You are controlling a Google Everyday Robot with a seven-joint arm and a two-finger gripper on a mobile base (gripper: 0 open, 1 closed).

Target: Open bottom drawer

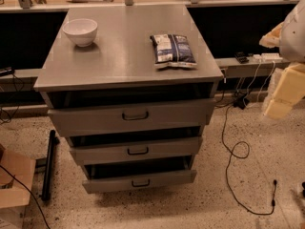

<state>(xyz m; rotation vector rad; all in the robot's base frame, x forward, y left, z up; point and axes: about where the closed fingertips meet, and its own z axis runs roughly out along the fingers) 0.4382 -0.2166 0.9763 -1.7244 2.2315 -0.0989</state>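
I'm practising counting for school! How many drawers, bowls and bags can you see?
Grey metal drawers: 3, with the narrow bottom drawer lowest
Round white bowl: 1
Blue-and-white plastic snack bag: 1
Cream robot tool, at the right edge: 1
Total: 6

On the counter (119, 63) a bowl (80, 31) sits at the back left, and a bag (172, 50) lies well apart from it toward the right edge. Under the counter three drawers are stacked: the top drawer (95, 118), the middle drawer (105, 152) below it, and the bottom drawer (109, 184) lowest, nearest the floor. Left of the drawers a bar (48, 166) lies on the floor, with a box (14, 180) farther left. A cable (233, 151) trails over the floor to the right. Behind it, a power strip (269, 57) rests on a ledge (238, 69). The gripper (280, 101) hangs at the right edge, beside the counter and apart from the drawers.
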